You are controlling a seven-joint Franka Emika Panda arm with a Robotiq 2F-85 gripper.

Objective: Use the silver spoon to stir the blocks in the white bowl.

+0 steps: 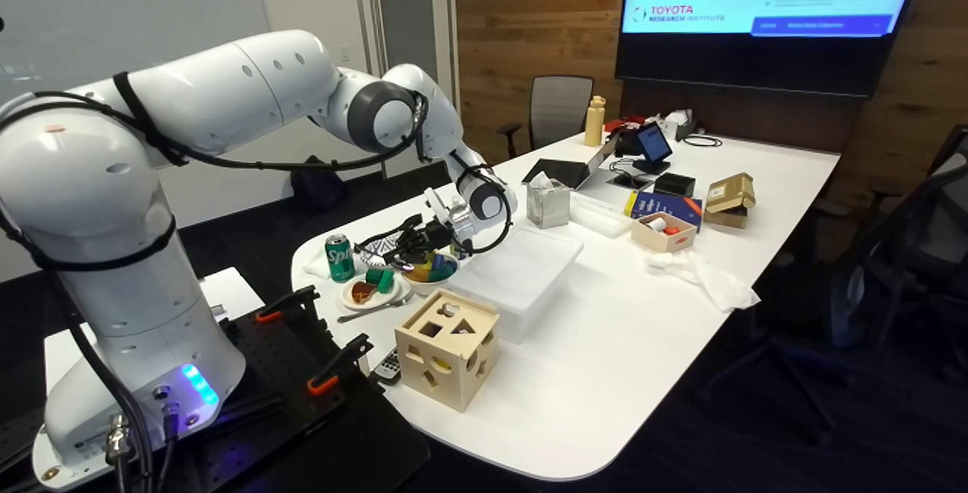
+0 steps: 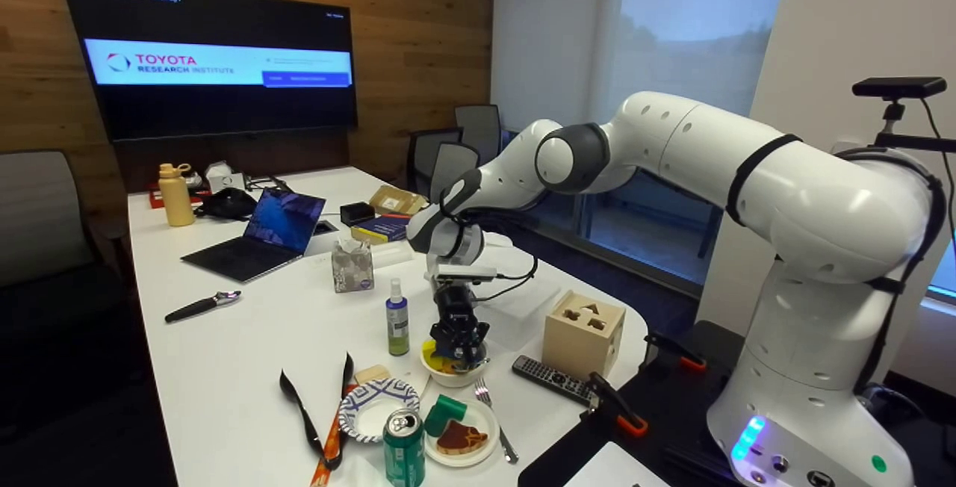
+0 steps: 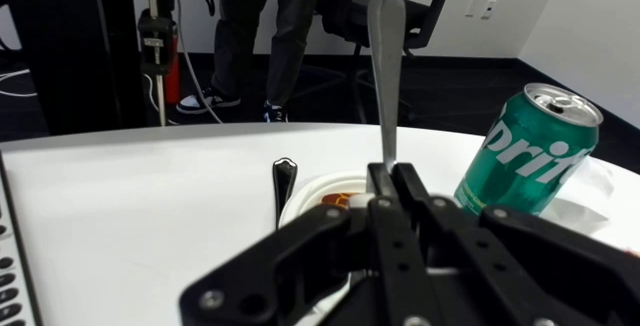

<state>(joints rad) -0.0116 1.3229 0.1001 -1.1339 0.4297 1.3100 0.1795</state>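
Observation:
My gripper (image 3: 389, 168) is shut on the silver spoon (image 3: 386, 61); its handle sticks out past the fingertips in the wrist view. The spoon's other end is hidden by the gripper there. In both exterior views the gripper (image 1: 395, 257) (image 2: 467, 358) is low over the white bowl (image 1: 427, 286) (image 2: 452, 380). The blocks (image 1: 432, 269) (image 2: 439, 357) in the bowl look yellow, orange, blue and green. The gripper covers part of them. I cannot tell whether the spoon touches the blocks.
A plate (image 2: 489, 448) with a green piece and toy steak stands beside the bowl, near a fork (image 2: 506, 442) and Sprite can (image 2: 404, 453) (image 3: 540, 151). A wooden box (image 1: 448, 349), remote (image 2: 553, 380), white rectangular box (image 1: 514, 274), spray bottle (image 2: 397, 323) and patterned bowl (image 2: 355, 427) are close by.

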